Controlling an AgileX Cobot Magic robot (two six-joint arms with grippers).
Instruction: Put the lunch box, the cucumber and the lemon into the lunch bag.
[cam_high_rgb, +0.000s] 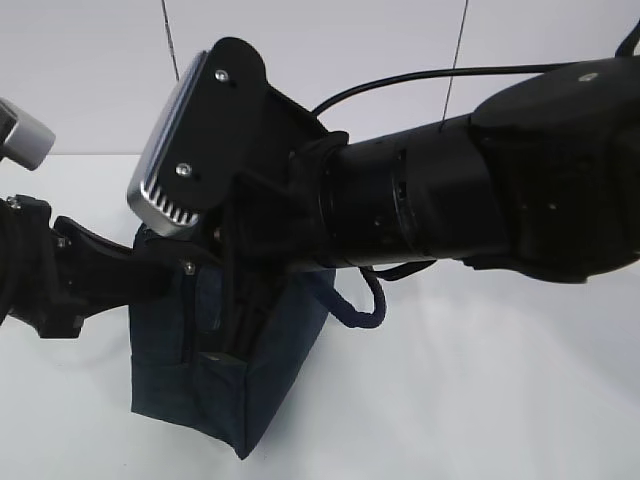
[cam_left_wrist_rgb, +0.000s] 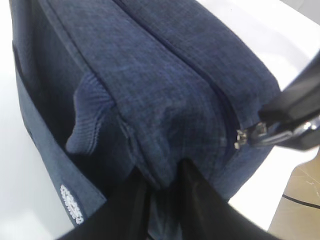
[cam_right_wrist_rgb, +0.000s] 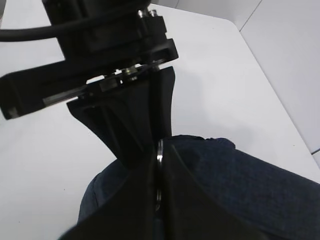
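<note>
The right gripper (cam_right_wrist_rgb: 159, 165), clamped on the silver ring pull (cam_right_wrist_rgb: 160, 150), sits at one end of the dark navy fabric lunch bag's (cam_left_wrist_rgb: 165, 85) closed zipper (cam_left_wrist_rgb: 200, 75), whose line runs away along the top; the left gripper (cam_left_wrist_rgb: 162, 200) pinches the bag's near end fabric.

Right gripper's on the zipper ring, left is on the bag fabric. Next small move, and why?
Probably draw the silver ring pull along the zipper track while the left gripper braces the dark navy fabric lunch bag. The right gripper is shut on the ring, the left pinches a fold of the bag's fabric, and the zipper looks closed over the top. Lunch box, cucumber and lemon are not in view.
</note>
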